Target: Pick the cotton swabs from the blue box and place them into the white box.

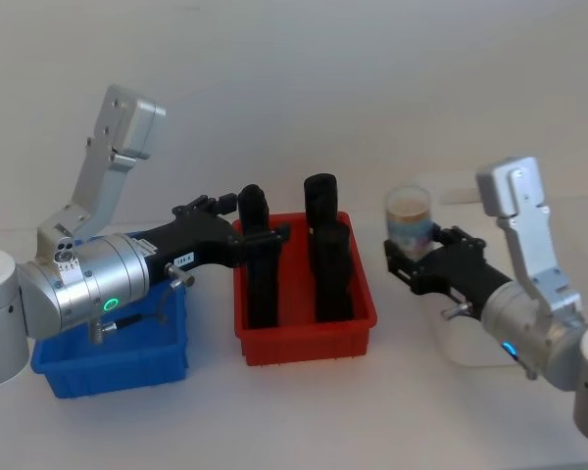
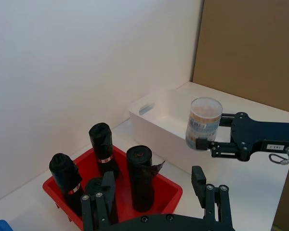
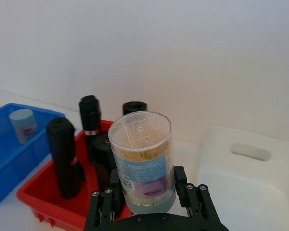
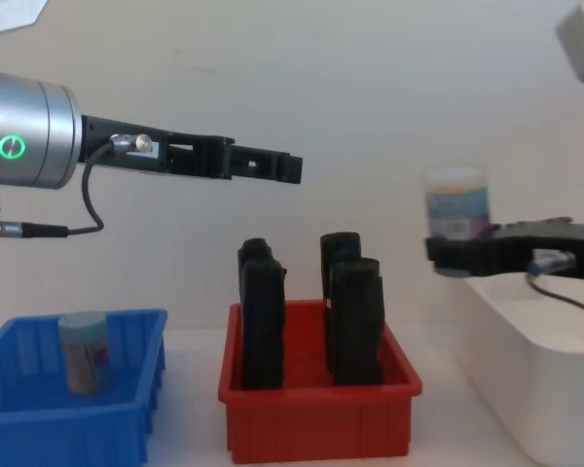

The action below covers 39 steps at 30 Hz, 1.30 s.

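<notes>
Clear plastic tub of cotton swabs (image 4: 457, 206) stands upright, pinched at its base by the right gripper (image 4: 459, 255), above the edge of the white box (image 4: 555, 389) on the side of the red bin (image 4: 316, 428). A second tub (image 4: 83, 350) sits in the blue box (image 4: 29, 418). The left gripper (image 4: 268, 165), fingers spread and empty, hangs over the red bin's black blocks (image 4: 355, 321).

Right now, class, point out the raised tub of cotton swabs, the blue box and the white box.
Raised tub of cotton swabs (image 3: 143, 168): right wrist view, printed label.
Blue box (image 4: 49, 428): chest view, front wall.
White box (image 4: 545, 389): chest view, side wall.
</notes>
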Each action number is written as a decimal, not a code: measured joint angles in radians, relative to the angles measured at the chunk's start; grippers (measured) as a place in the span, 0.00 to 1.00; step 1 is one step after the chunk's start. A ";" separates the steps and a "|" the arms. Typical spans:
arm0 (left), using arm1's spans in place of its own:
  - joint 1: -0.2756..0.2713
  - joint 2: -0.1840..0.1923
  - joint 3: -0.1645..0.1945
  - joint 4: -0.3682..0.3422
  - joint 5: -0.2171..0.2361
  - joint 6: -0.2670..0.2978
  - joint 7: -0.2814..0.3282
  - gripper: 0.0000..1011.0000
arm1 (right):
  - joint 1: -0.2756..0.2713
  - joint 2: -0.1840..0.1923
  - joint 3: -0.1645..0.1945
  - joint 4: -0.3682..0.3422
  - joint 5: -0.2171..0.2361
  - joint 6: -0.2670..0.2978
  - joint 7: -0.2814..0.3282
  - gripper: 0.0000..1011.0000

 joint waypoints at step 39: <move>0.000 0.000 0.000 0.000 0.000 0.000 0.000 0.99 | -0.042 0.116 0.149 0.053 0.133 0.037 -0.179 0.99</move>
